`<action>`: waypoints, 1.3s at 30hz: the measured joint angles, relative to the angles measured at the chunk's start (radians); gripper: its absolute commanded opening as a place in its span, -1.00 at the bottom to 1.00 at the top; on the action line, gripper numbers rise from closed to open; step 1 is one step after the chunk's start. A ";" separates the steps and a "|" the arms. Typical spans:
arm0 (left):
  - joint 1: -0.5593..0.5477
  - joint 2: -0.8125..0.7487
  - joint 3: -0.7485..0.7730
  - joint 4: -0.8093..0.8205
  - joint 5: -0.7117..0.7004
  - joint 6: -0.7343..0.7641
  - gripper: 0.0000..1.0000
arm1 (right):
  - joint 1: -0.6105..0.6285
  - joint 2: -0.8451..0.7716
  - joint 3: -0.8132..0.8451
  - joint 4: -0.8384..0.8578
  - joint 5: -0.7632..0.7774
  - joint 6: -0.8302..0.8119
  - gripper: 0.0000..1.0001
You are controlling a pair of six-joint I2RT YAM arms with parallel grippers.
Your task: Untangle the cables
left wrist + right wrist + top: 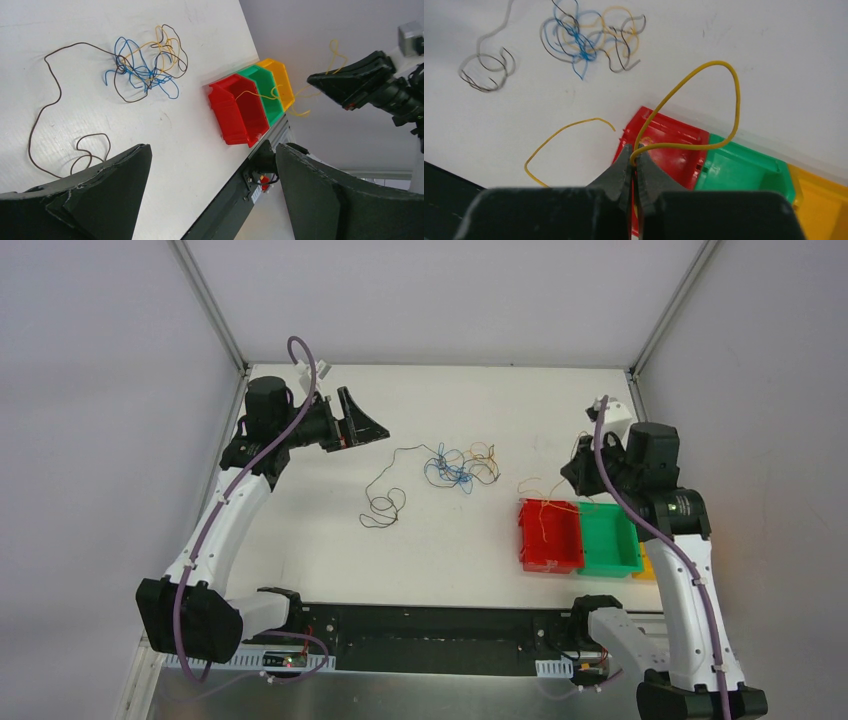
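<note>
Nearest, at the desk's (330,560) front right, three bins stood in a row: one red bin (550,537), one green bin (610,540) and one yellow bin (279,75), the last mostly hidden by the right arm from above but plain in the left wrist view. Above them the right tool (635,152) had its fingers pressed together, pinching one yellow wire (724,70). Only the right wrist view showed that pinch close up. The wire arched over the red and green bins. Farther in lay one black wire (385,502), coiled in loops and trailing to the tangle (460,465) of blue, orange and black strands mid-desk; their number could not be told. Farthest, at the left, the left tool (365,425) hung with fingers spread wide, holding nothing.
</note>
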 measured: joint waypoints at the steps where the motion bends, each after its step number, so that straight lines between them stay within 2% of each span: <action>1: 0.000 0.000 0.000 0.000 0.000 0.000 0.96 | -0.004 -0.011 -0.029 -0.008 0.017 -0.029 -1.00; 6: 0.000 0.000 0.000 0.000 0.000 0.000 0.95 | -0.008 -0.013 -0.140 -0.056 0.077 -0.137 -1.00; 13: 0.000 0.000 -0.003 0.000 0.000 0.000 0.94 | 0.008 0.162 -0.145 -0.081 0.119 -0.232 -1.00; 21: 0.000 0.000 -0.019 -0.001 -0.002 0.001 0.94 | 0.133 0.294 -0.185 -0.085 0.215 -0.347 -1.00; 27: 0.001 0.000 -0.030 -0.001 -0.012 0.000 0.93 | 0.196 0.347 -0.247 -0.086 0.229 -0.366 -1.00; 28: 0.001 0.000 -0.031 -0.001 -0.015 0.000 0.93 | 0.210 0.352 -0.259 -0.085 0.228 -0.364 -0.92; 34: 0.009 0.003 -0.032 -0.001 -0.024 0.000 0.93 | 0.250 0.409 -0.281 -0.087 0.220 -0.323 -0.05; 39: 0.014 0.004 -0.032 -0.001 -0.025 0.000 0.93 | 0.250 0.394 -0.229 -0.140 0.218 -0.308 0.41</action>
